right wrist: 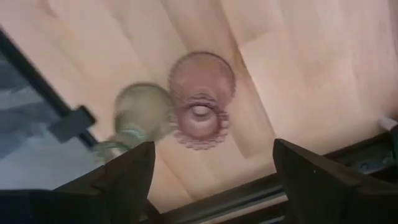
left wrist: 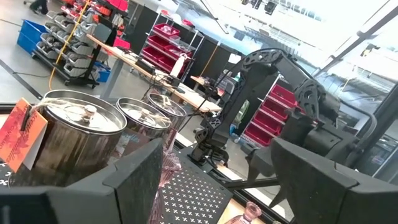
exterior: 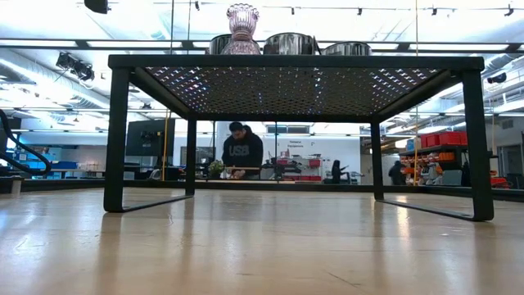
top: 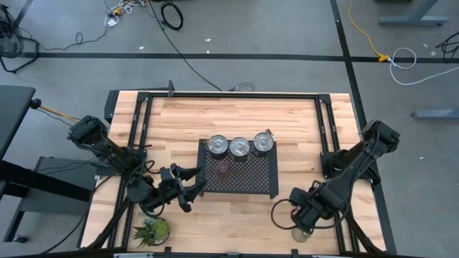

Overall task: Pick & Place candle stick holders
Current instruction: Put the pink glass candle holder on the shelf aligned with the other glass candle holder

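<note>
Three shiny silver holders point(top: 239, 146) stand in a row along the far edge of the black mesh tray point(top: 251, 179); they also show in the left wrist view point(left wrist: 81, 134). A pinkish glass holder point(top: 223, 170) stands on the tray, and shows on top of it in the low view point(exterior: 242, 23). Another pinkish holder point(right wrist: 202, 99) and a greenish one point(right wrist: 140, 115) stand side by side on the wood near the table's near right corner. My right gripper point(right wrist: 211, 180) hangs open above these two, pointing down. My left gripper point(top: 193, 183) is open and empty at the tray's near left corner.
The tray stands on thin legs above the table point(exterior: 246, 246). A small green potted plant point(top: 153, 231) sits near the table's near left edge, close to my left arm. A black frame point(top: 229, 95) runs around the table. A person point(exterior: 243, 152) stands far back in the room.
</note>
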Controlling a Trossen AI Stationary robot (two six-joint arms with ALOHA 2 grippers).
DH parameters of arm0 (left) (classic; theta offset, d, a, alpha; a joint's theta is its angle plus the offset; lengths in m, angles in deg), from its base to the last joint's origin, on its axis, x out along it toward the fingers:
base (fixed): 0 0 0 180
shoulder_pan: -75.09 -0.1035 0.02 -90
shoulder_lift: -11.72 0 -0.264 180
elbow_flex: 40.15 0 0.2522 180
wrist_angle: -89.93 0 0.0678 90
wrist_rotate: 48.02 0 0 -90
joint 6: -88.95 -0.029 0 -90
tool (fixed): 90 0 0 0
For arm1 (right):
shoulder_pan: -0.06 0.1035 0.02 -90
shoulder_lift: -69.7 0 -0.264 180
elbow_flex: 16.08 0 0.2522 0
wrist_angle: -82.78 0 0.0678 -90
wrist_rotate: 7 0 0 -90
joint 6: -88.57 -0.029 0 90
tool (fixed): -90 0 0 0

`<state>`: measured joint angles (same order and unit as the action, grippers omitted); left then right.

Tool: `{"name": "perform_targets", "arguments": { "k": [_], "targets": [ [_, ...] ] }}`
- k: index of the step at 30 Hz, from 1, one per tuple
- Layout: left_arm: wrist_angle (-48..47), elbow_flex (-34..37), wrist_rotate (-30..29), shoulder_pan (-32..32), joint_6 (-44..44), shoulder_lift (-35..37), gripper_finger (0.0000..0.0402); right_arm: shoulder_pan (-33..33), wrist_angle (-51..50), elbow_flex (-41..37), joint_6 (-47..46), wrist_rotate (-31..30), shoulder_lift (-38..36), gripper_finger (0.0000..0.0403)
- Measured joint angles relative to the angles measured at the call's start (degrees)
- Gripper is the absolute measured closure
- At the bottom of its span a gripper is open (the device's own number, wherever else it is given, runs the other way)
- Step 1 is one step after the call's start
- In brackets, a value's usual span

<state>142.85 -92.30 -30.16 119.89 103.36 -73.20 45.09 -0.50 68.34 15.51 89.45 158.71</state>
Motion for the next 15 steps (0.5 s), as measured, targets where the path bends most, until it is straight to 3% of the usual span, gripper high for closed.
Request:
{"name": "perform_targets", "arguments": {
  "k": [11, 15],
  "targets": [
    [0.0, 0.0, 0.0, 0.0, 0.0, 0.0, 0.0103, 0.0, 2.1, -6.2, -2.0, 0.6, 0.0, 0.0083],
    [0.0, 0.0, 0.0, 0.0, 0.0, 0.0, 0.0103, 0.0, 4.3, -7.8, -3.5, 0.6, 0.0, 0.0103]
  ]
}}
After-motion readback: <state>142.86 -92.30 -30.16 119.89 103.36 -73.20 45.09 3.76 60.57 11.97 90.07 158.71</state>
